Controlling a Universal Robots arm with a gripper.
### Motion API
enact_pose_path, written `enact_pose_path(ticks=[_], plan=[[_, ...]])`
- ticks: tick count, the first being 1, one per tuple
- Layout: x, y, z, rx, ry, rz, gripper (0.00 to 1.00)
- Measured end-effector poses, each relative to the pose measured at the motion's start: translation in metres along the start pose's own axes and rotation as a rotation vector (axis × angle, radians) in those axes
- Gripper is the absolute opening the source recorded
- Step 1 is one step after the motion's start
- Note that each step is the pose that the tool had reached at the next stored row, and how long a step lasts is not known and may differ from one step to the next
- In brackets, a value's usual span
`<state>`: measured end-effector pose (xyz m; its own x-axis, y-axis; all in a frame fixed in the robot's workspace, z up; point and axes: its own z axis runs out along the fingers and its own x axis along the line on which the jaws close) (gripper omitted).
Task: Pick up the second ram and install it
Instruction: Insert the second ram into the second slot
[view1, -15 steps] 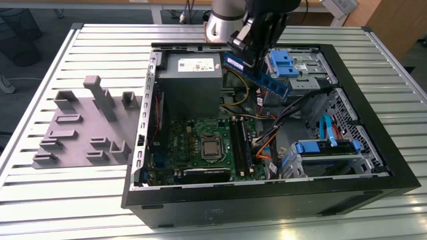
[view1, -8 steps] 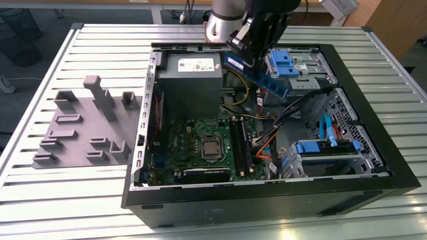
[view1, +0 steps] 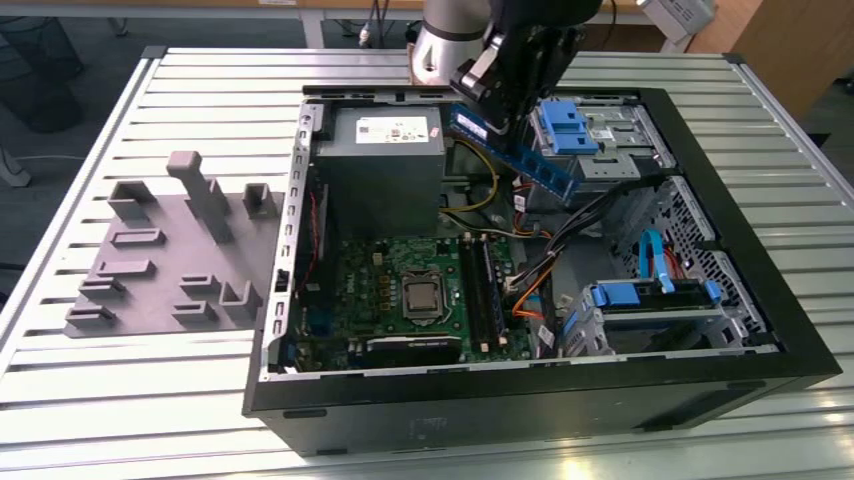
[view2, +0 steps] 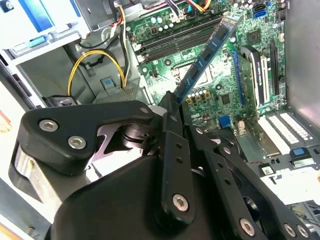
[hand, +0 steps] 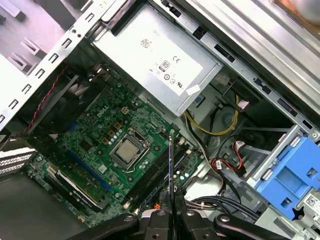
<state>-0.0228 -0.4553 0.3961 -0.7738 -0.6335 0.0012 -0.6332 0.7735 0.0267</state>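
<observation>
Tool (hand: 170, 214) grips the second ram (view2: 207, 55) above slatted metal table (view1: 134, 400).

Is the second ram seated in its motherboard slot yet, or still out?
Out. The gripper holds the second ram in the air above the motherboard, clear of the slots.

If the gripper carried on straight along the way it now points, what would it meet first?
Probably the motherboard near its long black slots. The gripper is shut on the second ram, which leads and would touch first. Depth is unclear; in the exterior view it hangs above the case.
</observation>
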Motion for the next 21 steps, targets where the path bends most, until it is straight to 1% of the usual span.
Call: enact_pose_path(ticks=[21], plan=[[0.0, -0.0001, 0.0026, -0.0004, -0.01, 0.372, 0.14]])
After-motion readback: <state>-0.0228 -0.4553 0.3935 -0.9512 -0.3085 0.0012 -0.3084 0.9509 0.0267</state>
